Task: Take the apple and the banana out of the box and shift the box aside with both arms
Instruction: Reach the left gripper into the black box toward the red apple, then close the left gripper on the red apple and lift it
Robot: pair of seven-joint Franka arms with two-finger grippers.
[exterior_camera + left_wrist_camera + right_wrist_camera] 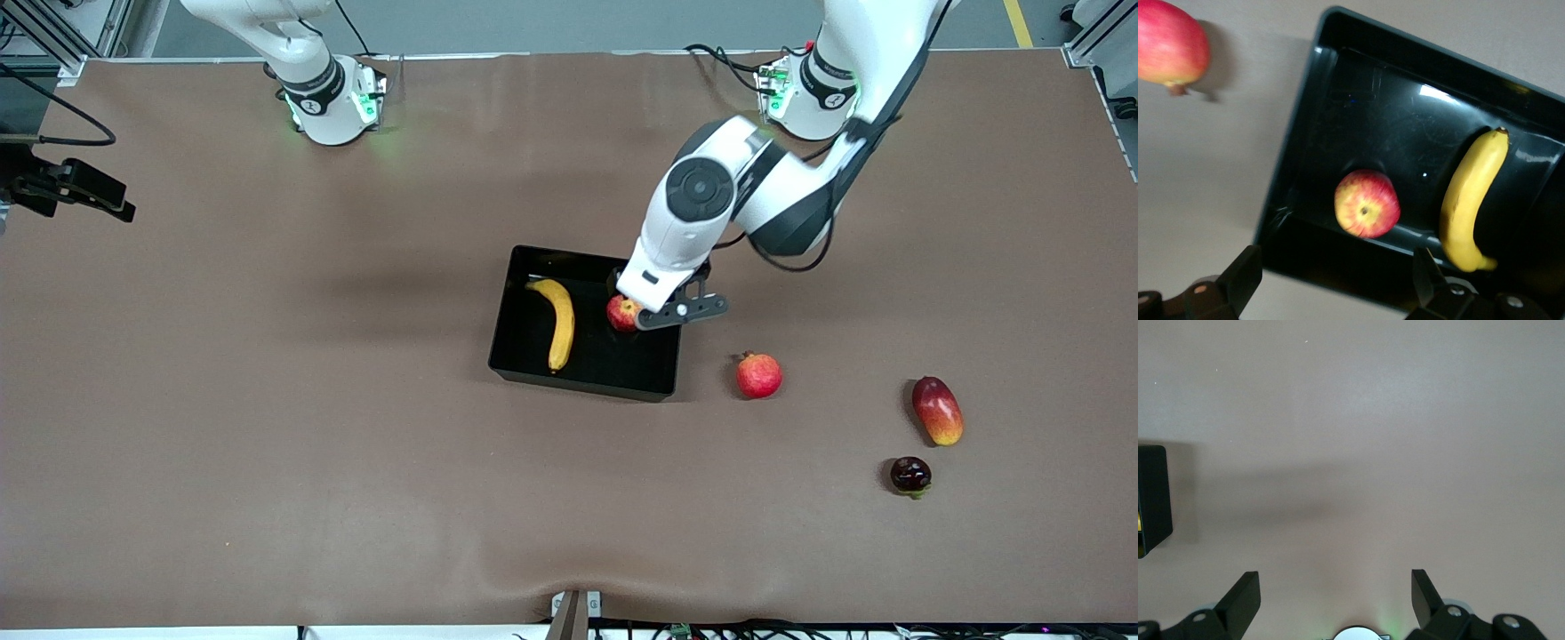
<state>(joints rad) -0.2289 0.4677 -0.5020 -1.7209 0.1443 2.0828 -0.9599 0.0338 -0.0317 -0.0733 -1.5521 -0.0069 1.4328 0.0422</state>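
red-yellow apple [1367,203] and banana [558,322] in glossy black box [514,295]

Both arms [702,213] have glossy white shells with black joint bands and black cables. Bases [333,102] carry green indicator lights. Gripper fingers [1238,280] are black, fastened with silver screws.

A robot lab — brown-covered table [267,400], aluminium frame rails [53,36], trailing cables [62,111].

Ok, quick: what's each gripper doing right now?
Left gripper: open, holding nothing, over the apple in the box.
Right gripper: open, holding nothing, waiting.
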